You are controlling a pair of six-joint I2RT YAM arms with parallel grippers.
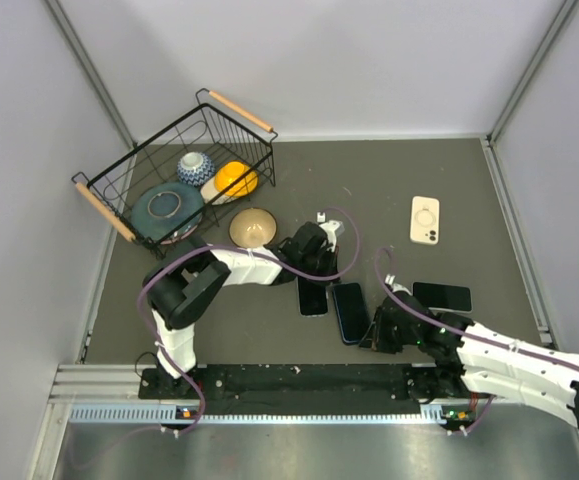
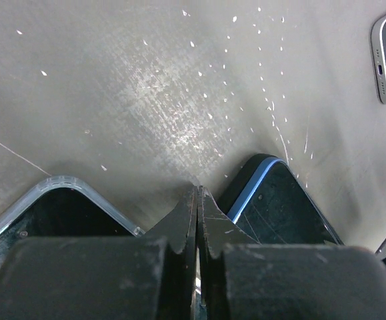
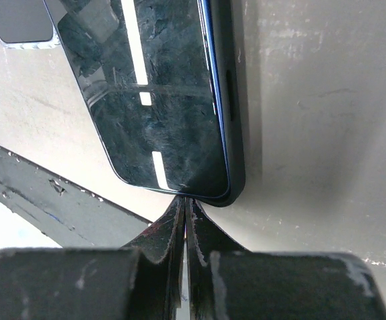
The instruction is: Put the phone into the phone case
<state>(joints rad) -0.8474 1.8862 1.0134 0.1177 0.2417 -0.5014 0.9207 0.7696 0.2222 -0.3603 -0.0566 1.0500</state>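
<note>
Grippers: left gripper (image 2: pixel 197 195) and right gripper (image 3: pixel 185 202) both pinched shut, holding nothing.
Contact: phone (image 3: pixel 159 100) end sits at right gripper tips; nudge squarely, slowly.

Overhead, both wrist views near blue phone (image 1: pixel 348 312)

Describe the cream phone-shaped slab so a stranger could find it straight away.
On the right half of the grey table, opposite the black wire basket, the cream rectangular slab lies alone, farther back than the three dark phones. It alone is pale, with a ring marked on it.
</note>
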